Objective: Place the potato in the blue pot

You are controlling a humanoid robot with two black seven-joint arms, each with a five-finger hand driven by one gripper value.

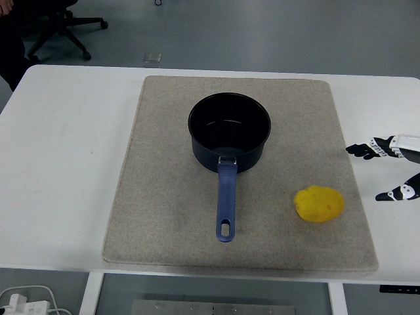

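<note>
A yellow potato (319, 203) lies on the grey mat (164, 197), near its front right corner. The blue pot (230, 131) stands upright at the mat's middle, empty, with its blue handle (226, 203) pointing toward the near edge. My right hand (380, 172) reaches in from the right edge, fingers spread and holding nothing. It hovers over the mat's right border, a short way right of the potato and not touching it. The left arm does not show.
The white table (65, 164) carries the mat. An office chair (62, 23) stands on the floor beyond the far left corner. White cables (23, 302) hang below the table's near left edge.
</note>
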